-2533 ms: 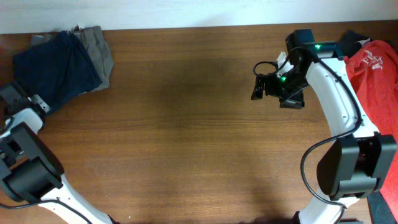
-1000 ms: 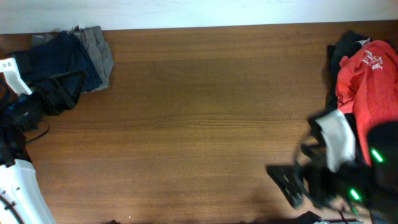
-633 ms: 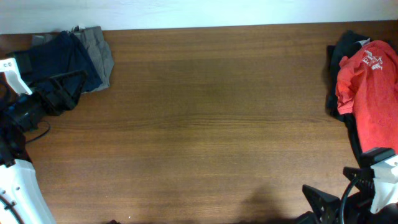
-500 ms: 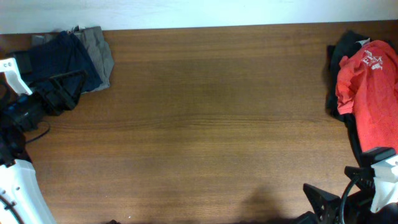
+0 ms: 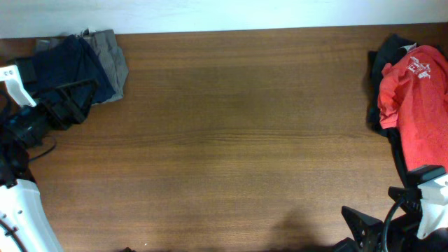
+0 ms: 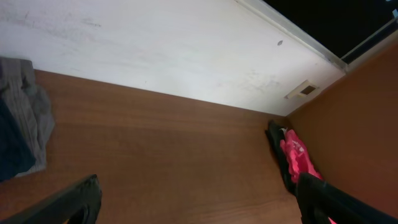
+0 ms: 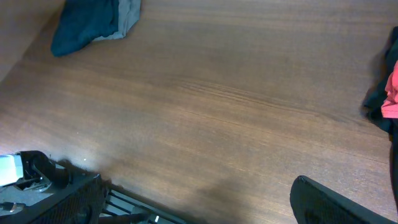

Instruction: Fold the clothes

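Note:
The clothes lie in two heaps. At the table's far left corner are navy shorts with grey shorts beside them, also in the right wrist view as navy shorts. A red printed T-shirt lies on a dark garment at the right edge. My left gripper is open and empty just in front of the navy shorts, above their near edge. My right gripper is open and empty at the near right corner, beside the T-shirt's near end. The left wrist view shows the grey shorts and T-shirt.
The brown wooden table meets a white wall at its far edge. A black frame shows below the table's near edge in the right wrist view.
The right arm has swung from mid-right down to the near right corner and then stopped. The left gripper has risen above the navy shorts. No cloth has moved.

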Tool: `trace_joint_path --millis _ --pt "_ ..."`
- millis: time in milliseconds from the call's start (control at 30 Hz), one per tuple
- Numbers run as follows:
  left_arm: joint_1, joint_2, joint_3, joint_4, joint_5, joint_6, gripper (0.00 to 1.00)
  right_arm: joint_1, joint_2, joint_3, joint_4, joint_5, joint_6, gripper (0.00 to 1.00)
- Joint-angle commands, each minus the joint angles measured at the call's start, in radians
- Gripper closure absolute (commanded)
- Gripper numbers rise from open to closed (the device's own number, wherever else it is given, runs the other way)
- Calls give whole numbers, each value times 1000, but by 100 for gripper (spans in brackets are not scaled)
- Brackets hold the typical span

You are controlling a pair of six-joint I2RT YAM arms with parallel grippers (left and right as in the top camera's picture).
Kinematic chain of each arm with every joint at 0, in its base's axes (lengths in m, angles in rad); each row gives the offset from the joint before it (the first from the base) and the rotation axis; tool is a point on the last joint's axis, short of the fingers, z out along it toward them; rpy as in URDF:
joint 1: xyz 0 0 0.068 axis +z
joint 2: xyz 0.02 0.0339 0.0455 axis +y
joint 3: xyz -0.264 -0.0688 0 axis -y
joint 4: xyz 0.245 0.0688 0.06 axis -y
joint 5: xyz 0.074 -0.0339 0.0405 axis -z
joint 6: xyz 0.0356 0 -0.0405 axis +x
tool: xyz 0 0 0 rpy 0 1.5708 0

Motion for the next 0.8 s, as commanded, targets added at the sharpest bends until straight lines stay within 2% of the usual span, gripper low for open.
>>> trace_joint_path --millis 0,233,400,433,467,500,600,700,767 --pt "-2 -3 0 -1 26 5 1 10 -1 -6 -6 27 9 1" --pt "-2 -3 0 -1 25 5 1 1 0 -6 -6 30 4 1" --pt "-2 -3 0 -1 25 5 1 -237 -27 -29 1 36 -48 1" --pt "-2 -3 0 -1 25 5 1 -346 -51 -69 20 43 -48 1" --pt "-2 -3 0 -1 26 5 1 -397 -67 -97 37 43 -48 1" --pt "-2 -3 0 -1 25 5 1 -486 -117 -185 98 42 -50 1" --pt "-2 -3 0 -1 26 5 1 -554 -212 -355 225 -12 -146 1" --pt "-2 -3 0 -1 25 5 1 -566 -337 -574 418 -108 -315 1" --pt "-2 -3 0 -1 25 5 1 -566 -430 -761 568 -126 -364 1"
